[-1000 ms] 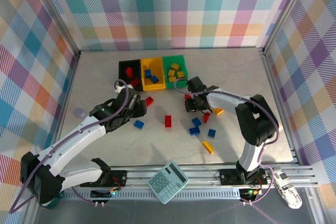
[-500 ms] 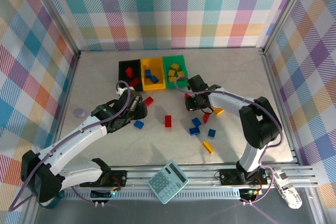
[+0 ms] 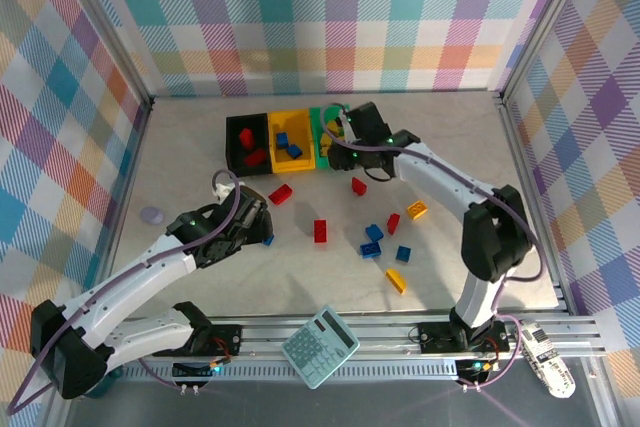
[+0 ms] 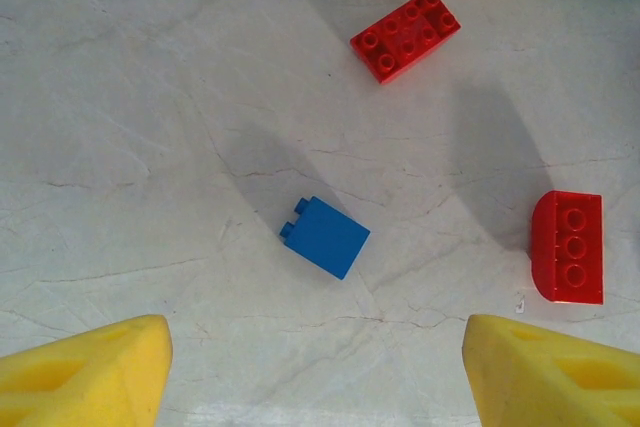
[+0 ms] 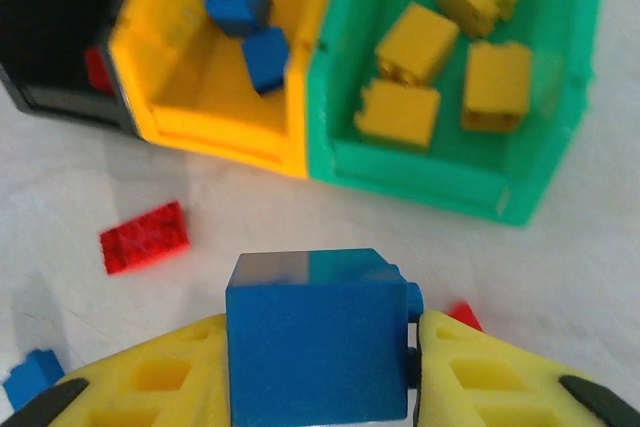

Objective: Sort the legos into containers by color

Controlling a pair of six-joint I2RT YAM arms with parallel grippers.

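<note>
From above, you see the three bins in a row at 12 o'clock on the table. The black bin holds red bricks, the yellow bin holds blue ones and the green bin holds yellow ones, so every sorted piece sits by color. The right gripper hangs over the near rims of the yellow and green bins. The left gripper is low over the table at about 8 o'clock from the bins. Roughly ten bricks lie loose across the middle: four red, four blue and two yellow. I judge you are about halfway through.

In the left wrist view, the left gripper has its fingers spread wide with nothing between them. A loose blue brick lies on the table at the center, just ahead of the gap. A flat red brick lies at 1 o'clock and a rounded red brick at 3 o'clock.

In the right wrist view, the right gripper is clamped on a blue cube, carried above the table. The yellow bin sits at 11 o'clock with two blue bricks inside. The green bin sits at 1 o'clock with four yellow bricks. The black bin fills the 10 o'clock corner. By the pattern so far, this cube belongs in the yellow bin.
</note>
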